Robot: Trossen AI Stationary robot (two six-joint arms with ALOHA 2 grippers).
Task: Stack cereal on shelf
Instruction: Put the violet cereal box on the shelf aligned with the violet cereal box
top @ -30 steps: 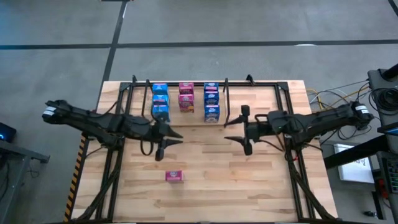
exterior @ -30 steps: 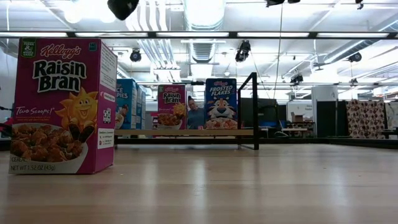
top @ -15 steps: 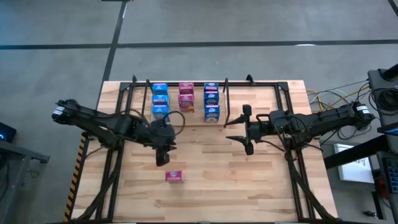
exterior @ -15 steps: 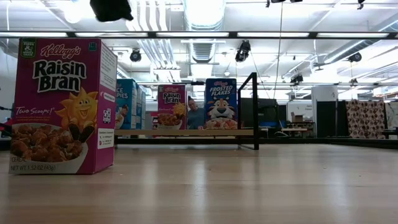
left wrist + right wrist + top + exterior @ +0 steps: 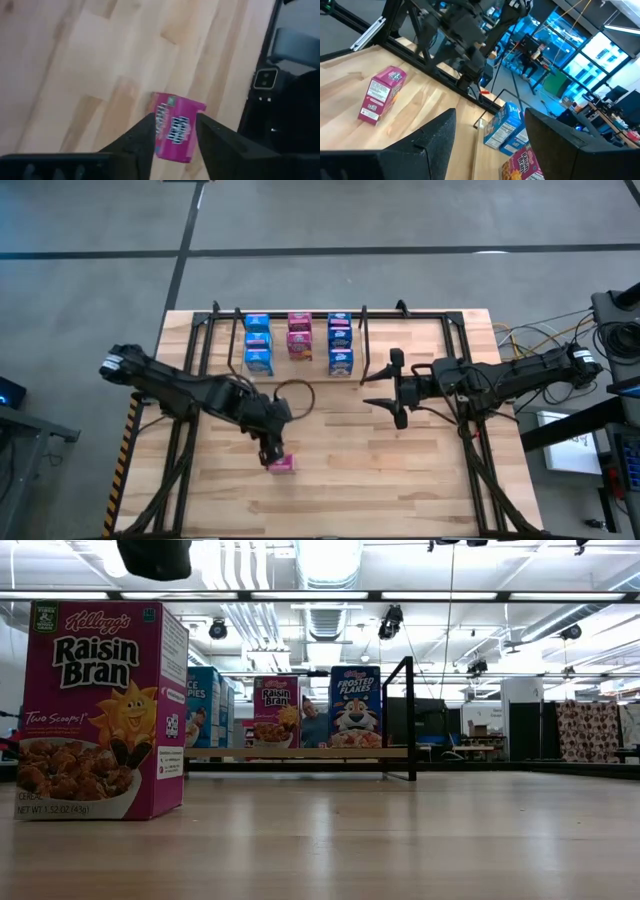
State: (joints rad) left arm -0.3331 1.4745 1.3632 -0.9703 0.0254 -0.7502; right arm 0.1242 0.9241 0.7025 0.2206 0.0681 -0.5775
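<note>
Left gripper (image 5: 172, 131), fingers parted, descends toward the lone pink cereal box (image 5: 282, 464) upright on the counter (image 5: 400, 480), well short of the shelf (image 5: 300, 313). The box looks light, stiff, easily tipped; grip its narrow sides gently. Right gripper (image 5: 386, 389) waits open mid-counter, holding nothing.

You have one pink Raisin Bran box (image 5: 281, 464) standing upright and alone on the bare wood, well apart from the shelf (image 5: 300, 316) at the table's far edge. Eight more boxes stand in that black-rod rack in three columns: blue (image 5: 257, 346), pink (image 5: 298, 336), and blue Frosted Flakes (image 5: 340, 345).
</note>
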